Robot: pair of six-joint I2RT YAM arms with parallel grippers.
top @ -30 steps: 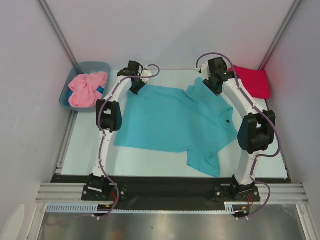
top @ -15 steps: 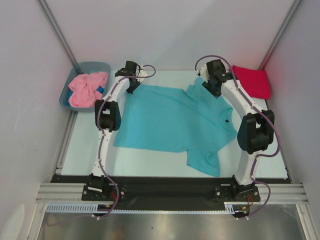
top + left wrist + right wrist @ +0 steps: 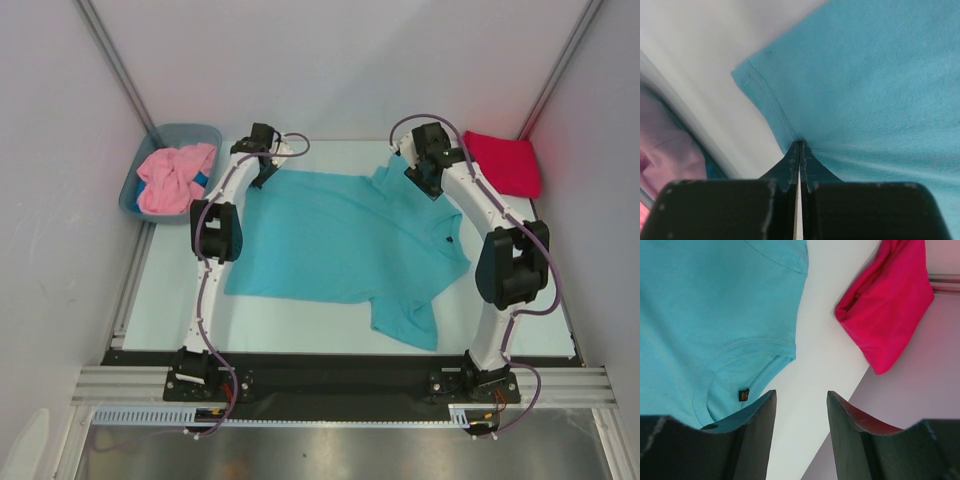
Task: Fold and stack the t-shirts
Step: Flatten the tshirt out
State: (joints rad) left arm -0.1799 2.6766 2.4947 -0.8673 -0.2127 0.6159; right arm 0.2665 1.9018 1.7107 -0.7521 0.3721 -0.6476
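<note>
Cloth: turquoise t-shirt (image 3: 340, 235) spread on surface (image 3: 165, 290), soft, light, limp | my left pincer (image 3: 800, 150) clamped on its hem corner | my right pincer (image 3: 800, 412) half-wide, empty, above its edge | grip hems, not bulk

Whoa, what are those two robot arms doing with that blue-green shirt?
They are folding t-shirts. The turquoise t-shirt lies mostly flat on the table. The left gripper is pinched shut on its edge near the far left corner. The right gripper is open above the collar side, holding nothing. A red t-shirt sits folded in the far right corner. A pink t-shirt lies crumpled in the tub, not yet folded.
</note>
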